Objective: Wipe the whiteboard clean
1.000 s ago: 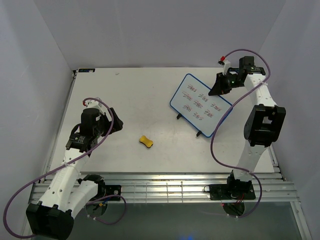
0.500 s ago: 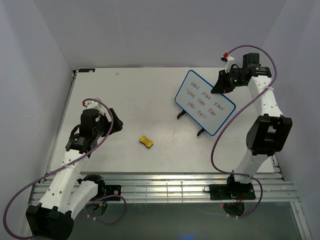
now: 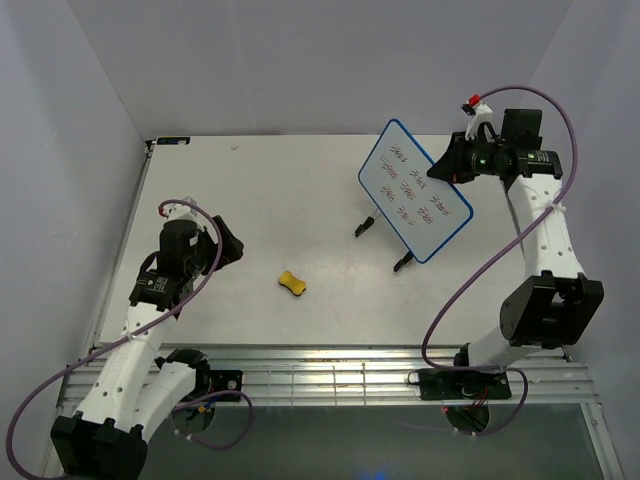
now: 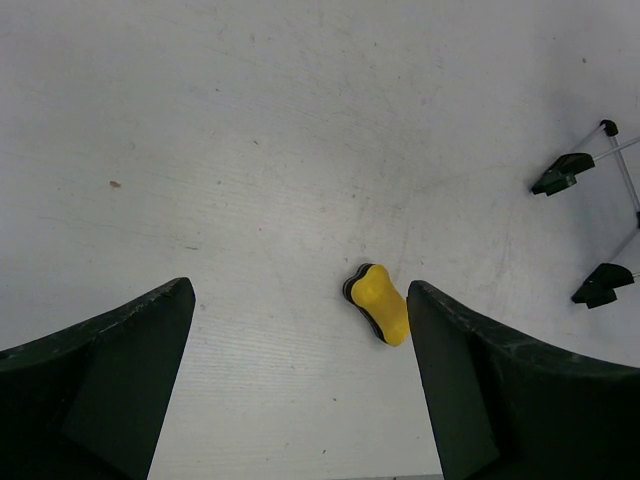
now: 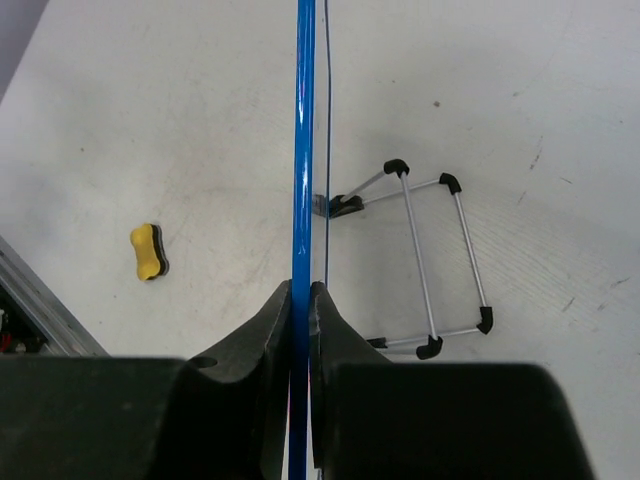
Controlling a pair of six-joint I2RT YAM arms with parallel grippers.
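The whiteboard [image 3: 413,190], white with a blue frame and red scribbles, is tilted up at the right of the table, its black feet [image 3: 364,226] near the surface. My right gripper [image 3: 446,170] is shut on its far right edge; in the right wrist view the blue frame [image 5: 302,140] runs edge-on between the fingers [image 5: 262,330]. The yellow peanut-shaped eraser [image 3: 292,283] lies on the table at the middle. My left gripper [image 3: 232,248] is open and empty, left of the eraser [image 4: 379,303], which sits near the right finger [image 4: 470,370] in the left wrist view.
The board's wire stand with black feet [image 5: 430,347] shows below the board in the right wrist view. The eraser [image 5: 149,252] lies to its left there. A metal rail [image 3: 330,370] runs along the table's near edge.
My right gripper has lifted the whiteboard's far edge up and to the right, tilting the board steeper. The left arm has barely moved.
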